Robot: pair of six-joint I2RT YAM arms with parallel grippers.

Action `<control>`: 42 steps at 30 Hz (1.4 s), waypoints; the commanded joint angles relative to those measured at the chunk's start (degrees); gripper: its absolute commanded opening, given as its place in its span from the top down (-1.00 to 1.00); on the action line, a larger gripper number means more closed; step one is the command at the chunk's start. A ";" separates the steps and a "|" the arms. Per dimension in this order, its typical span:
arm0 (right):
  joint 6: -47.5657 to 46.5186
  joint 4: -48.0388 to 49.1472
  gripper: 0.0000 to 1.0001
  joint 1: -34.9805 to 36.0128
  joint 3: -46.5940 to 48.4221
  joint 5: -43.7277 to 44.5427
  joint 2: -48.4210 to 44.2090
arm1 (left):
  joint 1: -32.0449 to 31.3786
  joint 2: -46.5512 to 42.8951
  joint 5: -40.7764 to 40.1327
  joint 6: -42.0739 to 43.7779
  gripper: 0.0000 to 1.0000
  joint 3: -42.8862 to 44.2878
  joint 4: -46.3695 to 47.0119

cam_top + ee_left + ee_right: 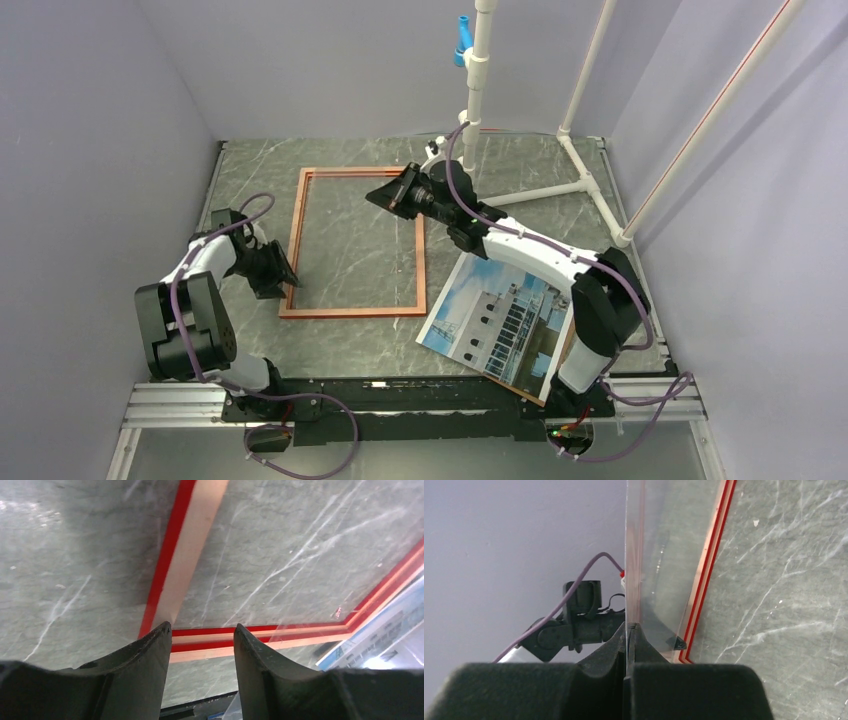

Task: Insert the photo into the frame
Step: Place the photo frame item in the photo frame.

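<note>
The frame (350, 312) lies flat on the marble table, orange-brown face up, its red edge (165, 555) showing in the left wrist view. My left gripper (283, 283) hovers at the frame's near-left corner, open (202, 630), with nothing between its fingers. My right gripper (385, 195) is over the frame's far-right part, shut (630, 626) on the edge of the clear pane (659, 555), which stands tilted up out of the frame (704, 580). The photo (490, 320), picture side up, lies to the right of the frame, partly under the right arm; its corner (390, 625) shows in the left wrist view.
A brown backing board (556, 375) peeks out under the photo's near-right edge. A white pipe stand (480, 80) rises at the back, with legs spreading to the right. Walls close in on both sides. The left arm (574, 625) shows beyond the pane.
</note>
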 commanded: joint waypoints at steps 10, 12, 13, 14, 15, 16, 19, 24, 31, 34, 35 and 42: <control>-3.06 0.73 1.00 -2.51 -1.29 -0.47 -5.97 | -2.18 0.13 10.60 1.21 -0.06 -0.63 2.99; -3.34 0.38 1.00 -2.69 -1.45 -0.48 -6.57 | -2.19 -0.85 6.33 1.67 -0.16 0.53 1.66; -3.48 0.37 1.00 -2.77 -1.72 -0.44 -7.02 | -2.19 -1.82 2.58 1.75 -0.21 1.13 1.07; -3.64 0.26 1.00 -2.76 -2.01 -0.39 -7.42 | -2.18 -3.46 -1.01 1.71 -0.26 1.45 0.80; -3.67 0.26 1.00 -2.79 -2.37 -0.37 -7.73 | -2.19 -4.94 -4.50 1.57 -0.30 1.56 0.70; -3.62 0.35 1.00 -2.80 -2.70 -0.43 -8.00 | -2.17 -6.14 -6.26 1.45 -0.33 1.50 0.89; -3.40 0.24 1.00 -2.83 -3.59 -0.55 -8.46 | -2.18 -7.54 -9.13 1.04 -0.39 1.42 0.90; -2.52 1.32 1.00 -2.84 -5.61 -1.17 -8.62 | -2.03 -3.52 -11.84 1.10 -0.41 2.04 -0.59; -2.63 1.38 1.00 -3.48 -7.63 -1.29 -9.78 | -2.02 3.35 -3.14 1.71 -0.40 1.76 -0.30; -2.81 1.29 1.00 -4.42 -8.54 -1.53 -11.06 | -2.20 4.06 3.67 1.58 -0.36 0.83 1.13; -3.01 1.18 1.00 -4.72 -8.67 -1.54 -11.53 | -2.50 4.15 4.95 1.57 -0.35 0.64 1.49; -5.79 -0.24 1.00 -5.32 -6.60 -3.54 -10.93 | -3.40 3.74 7.60 1.87 -0.35 0.47 1.68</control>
